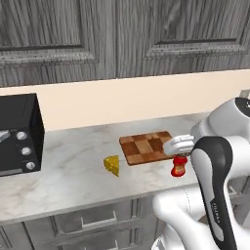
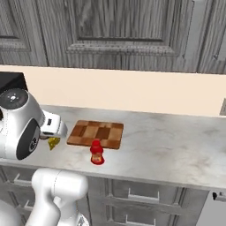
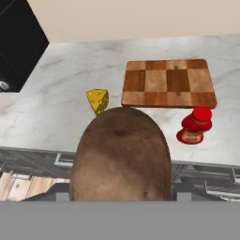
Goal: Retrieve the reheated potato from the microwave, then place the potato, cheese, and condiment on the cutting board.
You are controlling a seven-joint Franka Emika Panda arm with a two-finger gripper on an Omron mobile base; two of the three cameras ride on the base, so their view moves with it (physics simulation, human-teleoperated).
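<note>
On the grey marble counter (image 3: 70, 79), running to a front edge over drawers, we list in descending size:

- Toaster oven (image 1: 17, 134), black, at nine o'clock; well apart from our path.
- Cutting board (image 3: 168, 83), checkered, bare, at one o'clock in the hand view; open counter on all sides.
- Potato (image 3: 121, 157), brown, clamped in our gripper (image 3: 122, 197) over the counter's front edge. Risk: released here, it falls to the floor.
- Cheese (image 3: 98, 100), yellow wedge, at eleven o'clock, off the board.
- Condiment (image 3: 194, 125), red bottle, just before the board's near edge. Risk: we judge a low approach could topple it.
</note>
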